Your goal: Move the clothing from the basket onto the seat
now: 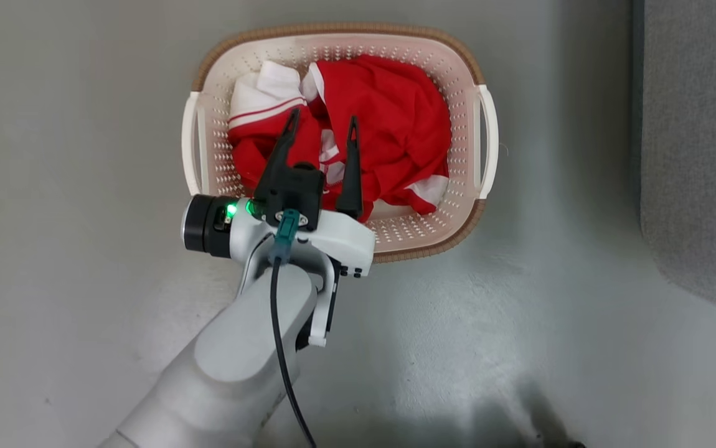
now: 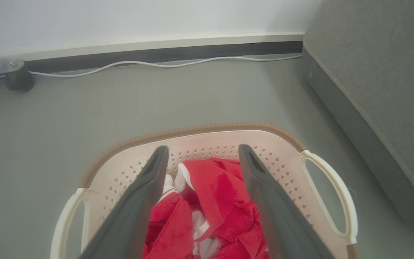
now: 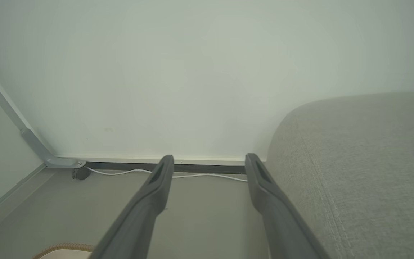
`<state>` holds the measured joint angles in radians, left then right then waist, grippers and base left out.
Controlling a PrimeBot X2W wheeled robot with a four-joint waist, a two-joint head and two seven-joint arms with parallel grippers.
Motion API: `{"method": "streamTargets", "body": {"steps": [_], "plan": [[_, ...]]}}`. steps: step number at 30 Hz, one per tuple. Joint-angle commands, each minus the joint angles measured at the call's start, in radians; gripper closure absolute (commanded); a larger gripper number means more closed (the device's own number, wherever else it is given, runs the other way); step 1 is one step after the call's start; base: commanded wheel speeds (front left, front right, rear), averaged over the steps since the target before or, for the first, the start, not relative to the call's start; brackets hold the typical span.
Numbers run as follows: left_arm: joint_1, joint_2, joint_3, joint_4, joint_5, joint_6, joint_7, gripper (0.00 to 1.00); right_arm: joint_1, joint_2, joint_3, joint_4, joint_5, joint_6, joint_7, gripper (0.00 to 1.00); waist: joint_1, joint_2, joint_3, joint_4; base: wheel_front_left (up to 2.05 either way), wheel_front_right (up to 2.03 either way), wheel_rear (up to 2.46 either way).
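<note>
Red clothing [image 1: 389,118] with white striped trim lies crumpled in the cream perforated basket [image 1: 461,74] on the floor. My left gripper [image 1: 324,119] hangs over the basket's left half, jaws open, its dark fingers above the fabric with nothing between them. The left wrist view looks down past the open left gripper [image 2: 202,151] onto the clothing [image 2: 214,194] and the basket's far wall [image 2: 199,142]. The grey seat [image 1: 700,155] stands at the right. My right gripper [image 3: 208,160] is open in the air, with the seat [image 3: 365,154] to its right.
A white cable [image 2: 149,64] runs along the dark skirting at the wall's foot, with a small black caster [image 2: 19,80] at the left. A corner of the basket's brown rim [image 3: 63,247] shows low in the right wrist view. Bare grey floor [image 1: 71,155] surrounds the basket.
</note>
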<state>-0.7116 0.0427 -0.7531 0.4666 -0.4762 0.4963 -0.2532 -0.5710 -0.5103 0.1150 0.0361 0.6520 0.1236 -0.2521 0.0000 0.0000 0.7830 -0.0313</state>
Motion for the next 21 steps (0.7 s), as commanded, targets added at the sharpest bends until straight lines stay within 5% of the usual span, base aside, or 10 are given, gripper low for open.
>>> {"method": "streamTargets", "body": {"steps": [1,11,21], "plan": [[-0.016,0.008,0.011,-0.002,-0.017,-0.001,-0.009,0.0,0.011,-0.026,0.01,-0.033,0.011,0.007,-0.01,0.0,0.0,0.0,0.024,-0.011,0.0,0.0,0.0],[-0.156,0.008,-0.068,0.197,-0.185,-0.036,-0.009,0.0,-0.033,-0.014,0.022,-0.114,0.023,0.007,-0.01,0.0,0.0,0.0,0.108,-0.059,0.0,0.0,0.0],[-0.281,0.008,-0.136,0.407,-0.322,-0.02,-0.009,0.0,-0.064,0.012,0.029,-0.189,0.044,0.007,-0.01,0.0,0.0,0.0,0.181,-0.128,0.0,0.0,0.0]]}}
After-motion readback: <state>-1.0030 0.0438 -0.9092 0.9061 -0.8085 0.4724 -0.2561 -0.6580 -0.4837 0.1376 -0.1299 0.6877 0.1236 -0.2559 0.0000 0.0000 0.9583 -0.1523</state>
